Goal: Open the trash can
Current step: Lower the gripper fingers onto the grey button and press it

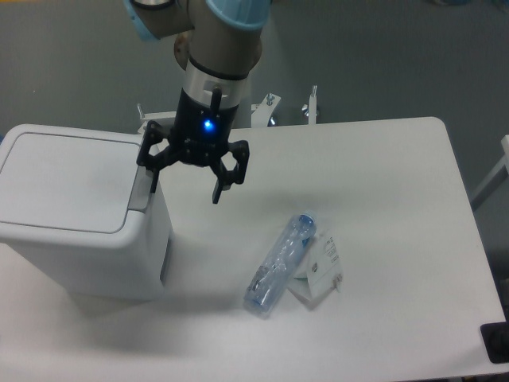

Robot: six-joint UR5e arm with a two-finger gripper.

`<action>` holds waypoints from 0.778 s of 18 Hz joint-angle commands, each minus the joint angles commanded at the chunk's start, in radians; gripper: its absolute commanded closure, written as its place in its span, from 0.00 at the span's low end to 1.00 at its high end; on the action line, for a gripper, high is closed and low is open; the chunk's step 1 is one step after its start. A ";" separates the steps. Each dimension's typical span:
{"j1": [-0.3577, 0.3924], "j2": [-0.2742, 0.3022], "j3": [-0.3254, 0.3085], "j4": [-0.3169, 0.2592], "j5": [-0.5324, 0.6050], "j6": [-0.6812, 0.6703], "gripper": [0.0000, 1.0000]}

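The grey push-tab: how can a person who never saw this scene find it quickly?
Find the big white trash can at the table's left end. On its right edge, beside the lid, is the grey push-tab, its only grey part, under the open tool.

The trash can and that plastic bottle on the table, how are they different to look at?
The trash can is a big, boxy, opaque white bin; the bottle is far smaller, slim and see-through with a blue tint. The trash can stands upright with its lid shut; the bottle lies on its side, beside a small white card. Both rest on the white table.
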 joint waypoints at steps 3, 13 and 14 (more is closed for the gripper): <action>0.000 0.005 0.002 0.000 0.000 -0.002 0.00; 0.000 0.000 -0.002 0.000 0.005 -0.002 0.00; 0.000 0.000 -0.006 0.000 0.005 -0.002 0.00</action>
